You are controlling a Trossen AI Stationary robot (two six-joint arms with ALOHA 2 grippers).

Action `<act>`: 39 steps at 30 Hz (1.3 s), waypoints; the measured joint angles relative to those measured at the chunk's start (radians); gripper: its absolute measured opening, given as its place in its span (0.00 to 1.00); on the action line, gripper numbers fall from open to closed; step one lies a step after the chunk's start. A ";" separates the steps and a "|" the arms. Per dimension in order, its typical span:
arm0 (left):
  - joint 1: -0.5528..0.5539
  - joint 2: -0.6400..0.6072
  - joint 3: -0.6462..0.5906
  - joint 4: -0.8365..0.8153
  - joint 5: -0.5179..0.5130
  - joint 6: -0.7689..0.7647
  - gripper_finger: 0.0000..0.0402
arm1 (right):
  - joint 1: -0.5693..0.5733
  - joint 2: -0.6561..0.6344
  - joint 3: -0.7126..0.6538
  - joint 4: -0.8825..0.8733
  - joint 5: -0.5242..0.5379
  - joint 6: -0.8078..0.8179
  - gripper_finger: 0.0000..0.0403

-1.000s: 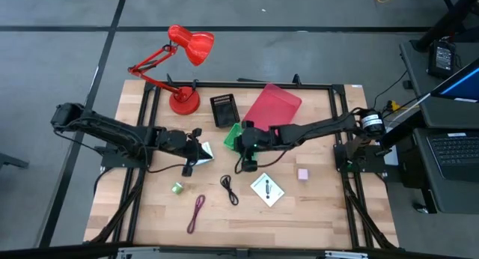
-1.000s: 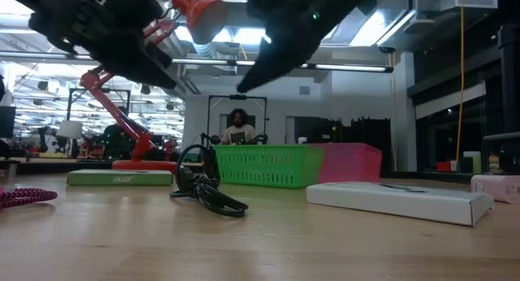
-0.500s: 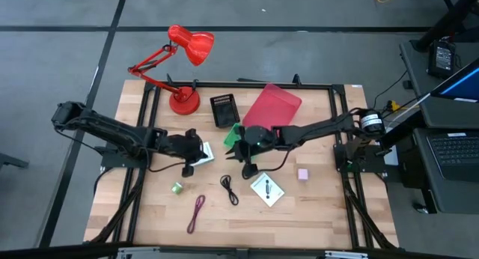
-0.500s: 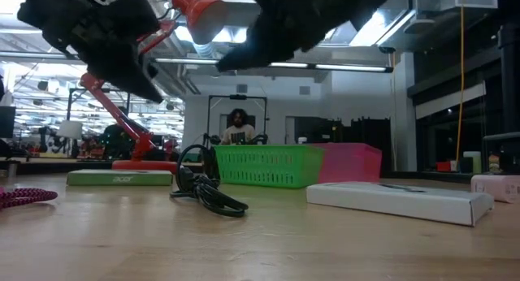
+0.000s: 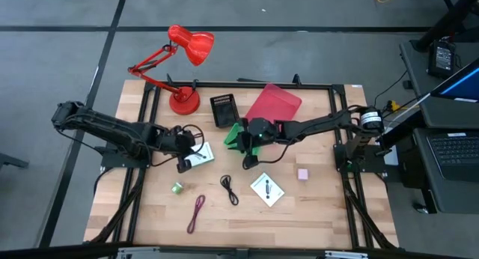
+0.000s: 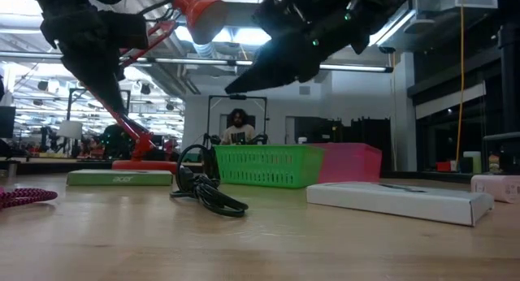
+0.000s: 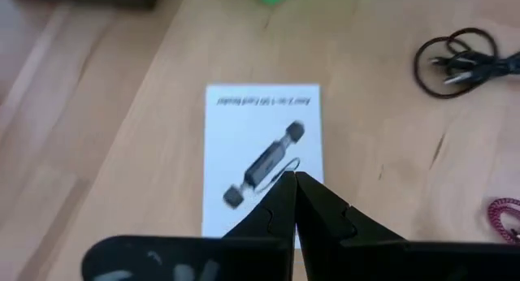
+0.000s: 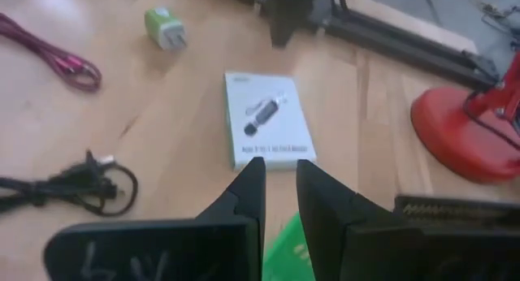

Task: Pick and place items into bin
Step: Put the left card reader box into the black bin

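**Left arm over a white box, right arm at the green bin, and that's where this gets dicey**

The left end effector [image 5: 182, 166] hangs over the white box [image 5: 200, 156] on the left-middle of the bench [image 5: 322, 206]. From its wrist camera the fingers [image 7: 313, 212] are clenched tight together with nothing between them, tips right over the box's printed picture. The right end effector [image 5: 246, 162] hovers beside the green bin [image 5: 233, 136], fingers only a narrow gap apart, and I can't see anything held in them.

Where the stuff is: 1 white box by the left arm, a 2nd white box [image 5: 266, 189] nearer the front, the black cable [image 5: 229, 190] between them, the green and white plug-in charger and maroon cable [image 5: 197, 212] toward the front left, the pink cube [image 5: 303, 174] off to the right. None of it looks to be in the bin from up top. The red lamp [image 5: 187, 49] sits at the back, out of the way.

What could go wrong, as I see it:

- The box lies flat on the wood. Clenched fingers coming straight down would just push or slide it, not lift it. They'd need to spread and catch an edge.
- The 2 arms are near each other around the bin. If both go for that box, they could bump.
- The black cable is a loose coil, so a pinch on 1 loop may let it dangle and snag on the bin rim.
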 joint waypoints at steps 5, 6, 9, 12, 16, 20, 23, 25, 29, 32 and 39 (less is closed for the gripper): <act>0.000 0.000 -0.019 -0.047 0.000 -0.058 0.01 | -0.015 0.000 -0.035 0.063 -0.031 -0.032 0.13; 0.000 0.000 -0.024 -0.055 0.000 -0.077 0.01 | -0.015 0.000 -0.035 0.072 -0.045 -0.043 0.13; 0.000 0.000 -0.026 -0.079 -0.008 -0.109 0.01 | -0.014 0.000 -0.035 0.104 -0.094 -0.049 0.13; 0.000 0.000 -0.026 -0.080 -0.033 -0.111 0.01 | -0.007 0.000 -0.035 0.125 -0.105 -0.054 0.13; 0.000 0.000 -0.026 -0.109 -0.044 -0.104 0.01 | 0.000 0.000 -0.035 0.141 -0.105 -0.054 0.13; 0.000 0.000 -0.027 -0.137 -0.045 -0.112 0.01 | 0.010 0.000 -0.035 0.146 -0.105 -0.055 0.13; 0.000 0.000 -0.027 -0.138 -0.049 -0.112 0.01 | 0.014 0.000 -0.035 0.147 -0.105 -0.056 0.13; 0.000 0.000 -0.027 -0.138 -0.064 -0.118 0.01 | 0.015 0.000 -0.035 0.147 -0.105 -0.056 0.15; 0.000 0.000 -0.027 -0.137 -0.077 -0.130 0.01 | 0.014 0.000 -0.035 0.147 -0.105 -0.056 0.22; 0.000 0.000 -0.027 -0.138 -0.072 -0.148 0.01 | 0.014 0.000 -0.035 0.147 -0.105 -0.056 0.29; 0.000 0.000 -0.027 -0.137 -0.073 -0.172 0.01 | 0.025 0.034 -0.031 0.195 -0.103 -0.080 0.40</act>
